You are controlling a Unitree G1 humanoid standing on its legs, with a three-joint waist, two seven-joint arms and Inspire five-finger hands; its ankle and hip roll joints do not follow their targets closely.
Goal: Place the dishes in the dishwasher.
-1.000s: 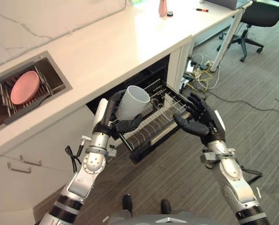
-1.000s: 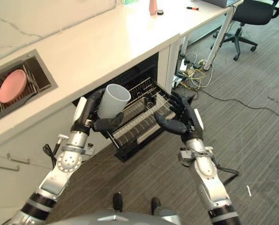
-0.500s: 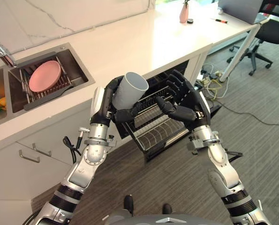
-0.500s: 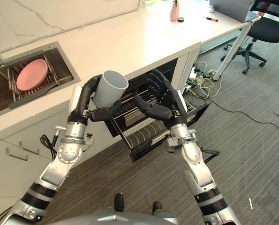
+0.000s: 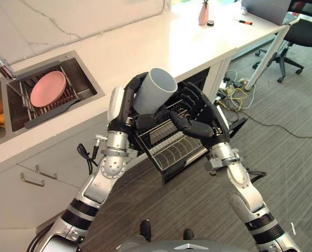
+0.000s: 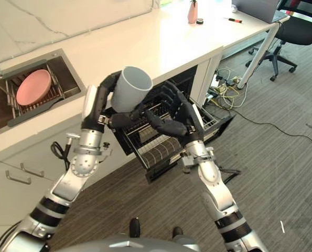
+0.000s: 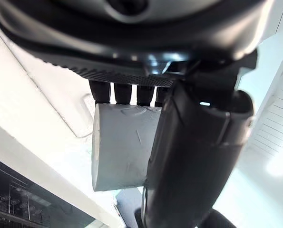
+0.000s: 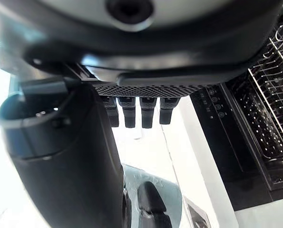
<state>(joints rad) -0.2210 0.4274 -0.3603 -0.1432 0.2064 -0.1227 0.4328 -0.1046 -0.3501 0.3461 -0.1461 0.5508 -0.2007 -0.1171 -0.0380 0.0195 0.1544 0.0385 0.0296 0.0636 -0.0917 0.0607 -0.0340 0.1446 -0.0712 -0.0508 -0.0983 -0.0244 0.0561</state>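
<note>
My left hand (image 5: 123,105) is shut on a grey cup (image 5: 155,91), held tilted with its mouth up and to the right, above the pulled-out dishwasher rack (image 5: 172,152). The left wrist view has the cup (image 7: 120,147) gripped between fingers and thumb. My right hand (image 5: 200,118) is open, its fingers spread just right of the cup's lower side and its thumb reaching toward the cup's base; I cannot tell whether it touches. The wire rack (image 8: 274,61) lies below it. A pink plate (image 5: 47,88) stands in the sink's drainer.
The white countertop (image 5: 145,42) runs above the dishwasher, with a sink (image 5: 77,73) at its left. A pink bottle (image 5: 203,13) stands at the counter's far end. Cables (image 5: 232,84) and an office chair (image 5: 305,26) are on the carpet at right.
My left hand has lifted the cup a little and carried it right. My right hand has risen from the rack's front and closed in beside the cup. The camera has shifted.
</note>
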